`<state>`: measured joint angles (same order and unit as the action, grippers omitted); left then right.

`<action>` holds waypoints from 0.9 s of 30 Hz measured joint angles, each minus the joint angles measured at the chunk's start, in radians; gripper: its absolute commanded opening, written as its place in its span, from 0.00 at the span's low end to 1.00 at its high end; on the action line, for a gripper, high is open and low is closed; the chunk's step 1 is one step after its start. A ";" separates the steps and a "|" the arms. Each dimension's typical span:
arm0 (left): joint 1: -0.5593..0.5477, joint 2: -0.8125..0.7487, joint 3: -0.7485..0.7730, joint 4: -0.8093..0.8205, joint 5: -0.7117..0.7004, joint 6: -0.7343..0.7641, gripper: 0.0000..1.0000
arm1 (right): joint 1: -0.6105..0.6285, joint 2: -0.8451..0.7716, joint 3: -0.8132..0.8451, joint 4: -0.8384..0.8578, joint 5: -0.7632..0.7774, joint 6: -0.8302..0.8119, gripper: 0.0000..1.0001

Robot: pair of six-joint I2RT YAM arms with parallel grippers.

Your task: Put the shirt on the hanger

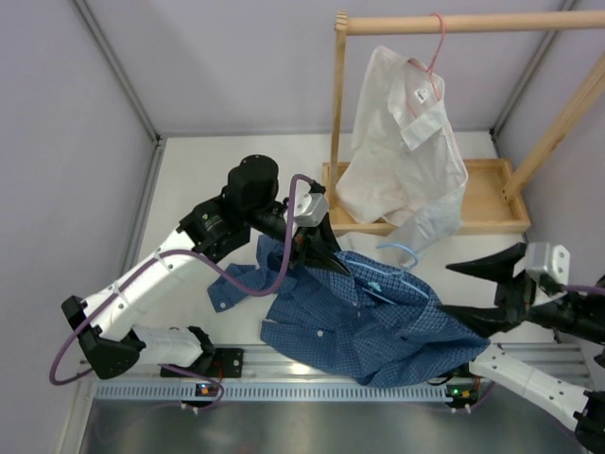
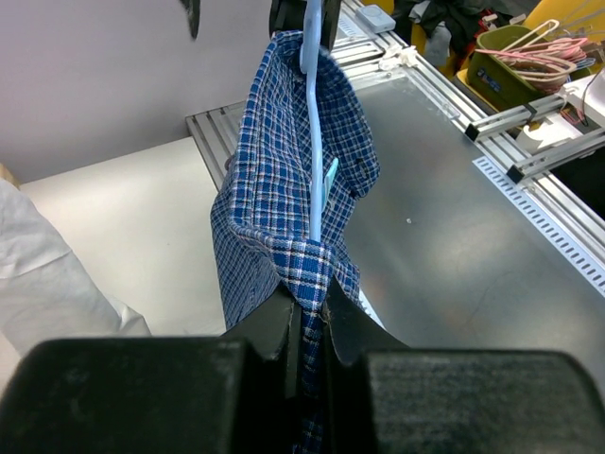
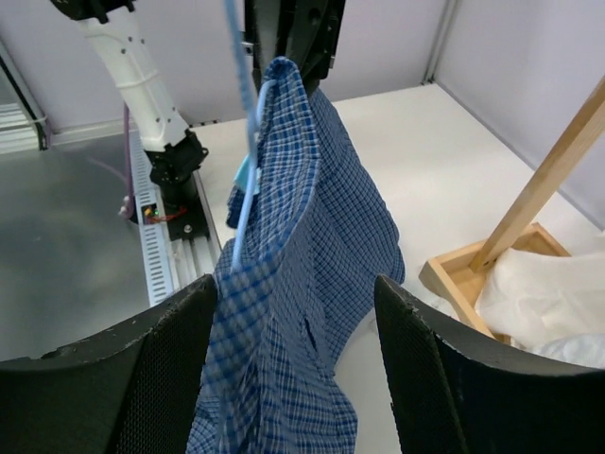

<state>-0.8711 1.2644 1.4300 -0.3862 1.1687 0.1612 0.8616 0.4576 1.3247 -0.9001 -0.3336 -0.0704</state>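
left hand pinches shirt and hanger together.

Pale grey panel walls around a white tabletop; light wooden garment rack at the back right on a shallow wooden tray base; perforated metal rail along the near edge

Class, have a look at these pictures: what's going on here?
Two robot arms are fitting a blue checked shirt onto a light blue hanger. The left gripper is shut on the shirt, with the hanger wire running along inside the fabric. The right gripper is open, its fingers either side of the shirt's other end. A white shirt hangs on the rack behind.
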 measured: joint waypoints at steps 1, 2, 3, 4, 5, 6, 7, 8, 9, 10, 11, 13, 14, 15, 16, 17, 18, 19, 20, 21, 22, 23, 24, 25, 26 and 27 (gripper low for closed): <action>0.000 -0.001 0.002 -0.003 0.004 0.001 0.00 | 0.000 -0.017 0.013 -0.020 -0.003 -0.002 0.66; 0.000 -0.001 0.003 -0.004 0.008 0.001 0.00 | 0.000 -0.040 0.027 -0.043 -0.010 -0.005 0.66; 0.000 -0.001 0.005 -0.006 0.013 0.001 0.00 | 0.000 -0.058 0.034 -0.059 -0.015 -0.007 0.66; 0.000 -0.001 0.006 -0.009 0.015 0.001 0.00 | 0.000 -0.070 0.039 -0.069 -0.020 -0.008 0.66; 0.000 -0.001 0.008 -0.011 0.019 0.000 0.00 | 0.000 -0.082 0.040 -0.077 -0.027 -0.008 0.66; 0.000 -0.001 0.009 -0.011 0.021 0.000 0.00 | 0.000 -0.090 0.040 -0.090 -0.032 -0.008 0.66; 0.000 -0.001 0.009 -0.012 0.022 0.000 0.00 | 0.000 -0.092 0.040 -0.100 -0.035 -0.008 0.66; 0.000 -0.001 0.009 -0.012 0.023 0.000 0.00 | 0.000 -0.095 0.040 -0.108 -0.041 -0.008 0.66; 0.000 -0.001 0.009 -0.013 0.024 0.000 0.00 | 0.000 -0.095 0.039 -0.114 -0.046 -0.008 0.65; 0.000 -0.001 0.009 -0.013 0.025 0.000 0.00 | 0.000 -0.096 0.038 -0.122 -0.049 -0.008 0.64; 0.000 -0.001 0.009 -0.014 0.027 -0.001 0.00 | 0.000 -0.096 0.036 -0.127 -0.051 -0.008 0.63; 0.000 -0.001 0.010 -0.016 0.033 -0.001 0.00 | 0.000 -0.094 0.024 -0.132 -0.056 -0.008 0.58; 0.000 -0.001 0.010 -0.018 0.037 -0.001 0.00 | 0.000 -0.091 0.012 -0.132 -0.061 -0.006 0.56; 0.000 -0.001 0.012 -0.020 0.040 -0.001 0.00 | 0.000 -0.083 -0.003 -0.132 -0.069 -0.005 0.50; 0.000 0.000 0.014 -0.020 0.041 -0.001 0.00 | 0.000 -0.074 -0.015 -0.129 -0.077 -0.006 0.47; 0.000 0.002 0.020 -0.021 0.043 -0.002 0.00 | 0.000 -0.057 -0.029 -0.126 -0.088 -0.002 0.44; 0.000 0.004 0.024 -0.021 0.042 -0.002 0.00 | 0.000 -0.035 -0.039 -0.123 -0.098 0.000 0.40; 0.000 0.006 0.027 -0.022 0.042 -0.002 0.00 | 0.000 -0.009 -0.044 -0.118 -0.107 0.003 0.38; 0.001 0.008 0.030 -0.022 0.042 -0.003 0.00 | 0.000 0.015 -0.048 -0.109 -0.113 0.003 0.34; 0.002 0.009 0.031 -0.023 0.038 -0.003 0.00 | 0.000 0.037 -0.048 -0.104 -0.117 0.003 0.18; 0.004 0.010 0.031 -0.023 0.035 -0.004 0.00 | 0.000 0.058 -0.049 -0.096 -0.124 0.000 0.10; 0.006 0.010 0.031 -0.024 0.027 -0.005 0.00 | 0.000 0.071 -0.049 -0.089 -0.127 0.002 0.00; 0.008 0.010 0.031 -0.026 0.023 -0.005 0.00 | 0.000 0.078 -0.049 -0.083 -0.124 0.003 0.00; 0.009 0.010 0.031 -0.026 0.015 -0.006 0.00 | 0.000 0.079 -0.049 -0.080 -0.122 0.005 0.00; 0.010 0.010 0.031 -0.026 0.009 -0.006 0.00 | 0.000 0.077 -0.049 -0.076 -0.115 0.005 0.00; 0.010 0.010 0.031 -0.026 0.001 -0.005 0.00 | 0.000 0.072 -0.049 -0.073 -0.106 0.005 0.00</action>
<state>-0.8612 1.2747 1.4605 -0.4118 1.1698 0.1558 0.8616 0.5301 1.2758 -0.9730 -0.4393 -0.0650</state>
